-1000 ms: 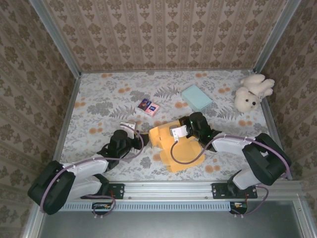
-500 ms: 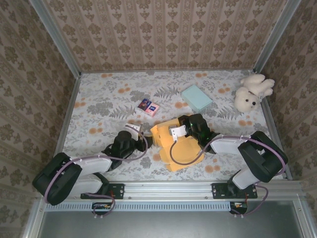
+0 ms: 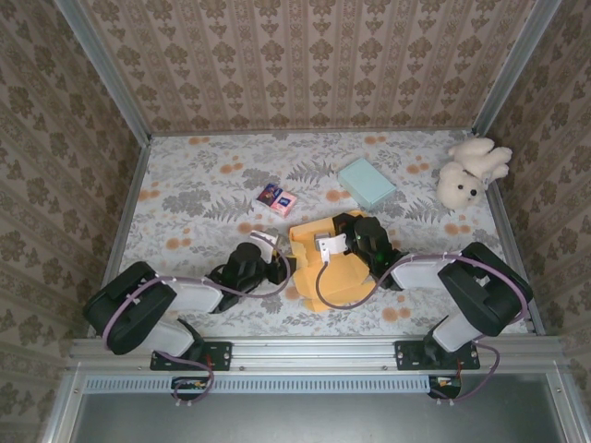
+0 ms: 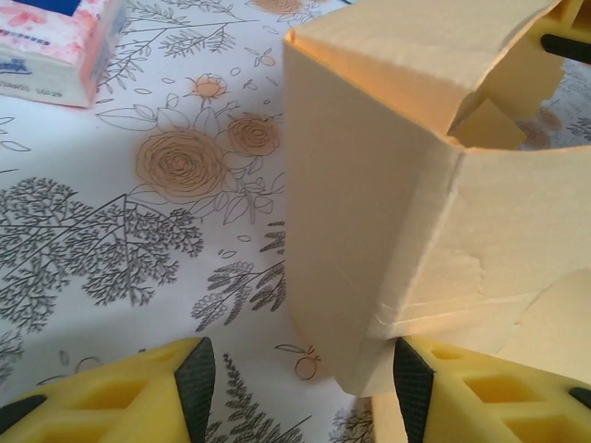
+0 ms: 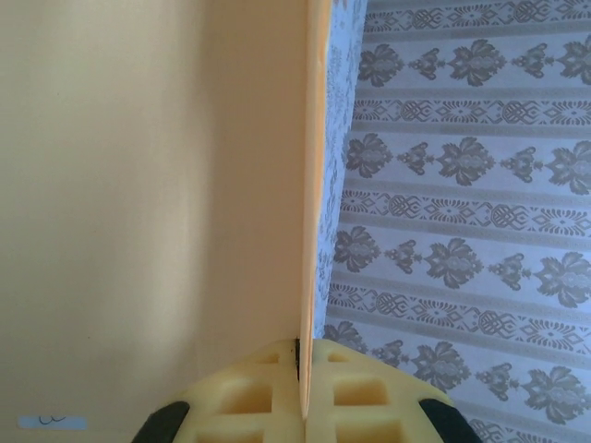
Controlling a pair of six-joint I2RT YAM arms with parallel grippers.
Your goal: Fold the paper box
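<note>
The half-folded yellow-orange paper box (image 3: pixel 332 272) sat near the middle of the floral-patterned table (image 3: pixel 203 180). The right gripper (image 5: pixel 303 360) pinched 1 upright box wall between its 2 pads. The left gripper (image 4: pixel 297 374) stood spread, the box's lower corner between its fingers.

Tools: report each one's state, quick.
Left tool: open, box corner in the gap, not gripped.
Right tool: closed on a box panel.
</note>
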